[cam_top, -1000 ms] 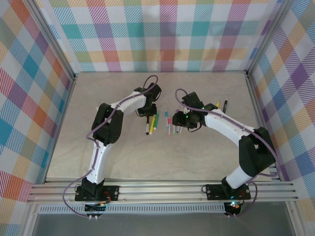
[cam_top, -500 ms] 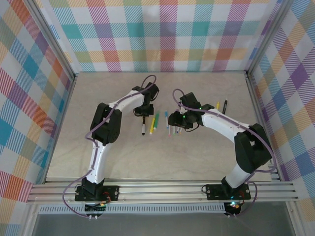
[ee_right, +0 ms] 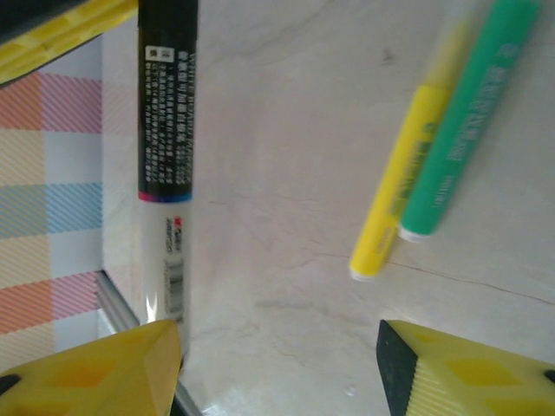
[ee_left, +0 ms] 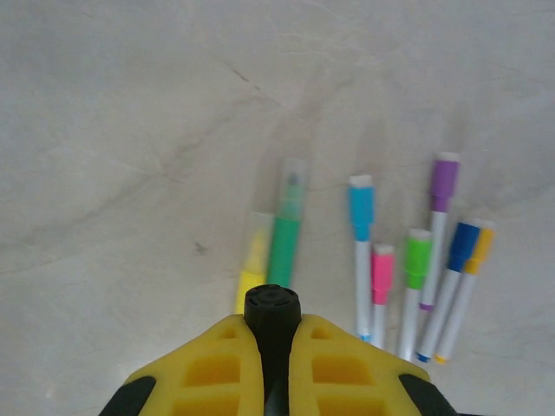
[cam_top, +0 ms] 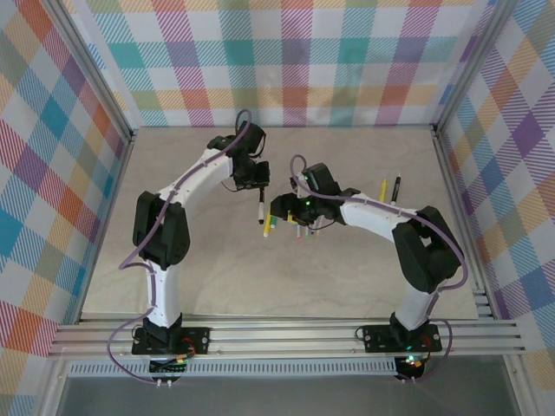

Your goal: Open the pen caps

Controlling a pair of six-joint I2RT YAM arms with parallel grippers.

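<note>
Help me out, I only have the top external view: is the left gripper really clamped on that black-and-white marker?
Observer: Yes. The left wrist view shows the left gripper shut on the black marker, its round end between the yellow fingers.
Operator: Is the right gripper closed on it too?
Observer: No. In the right wrist view the right gripper is open; the marker's white part hangs close beside one finger, with a wide gap to the other.
Operator: Are the slim pens capped?
Observer: The left wrist view shows six slim pens, each with its cap on.
</note>
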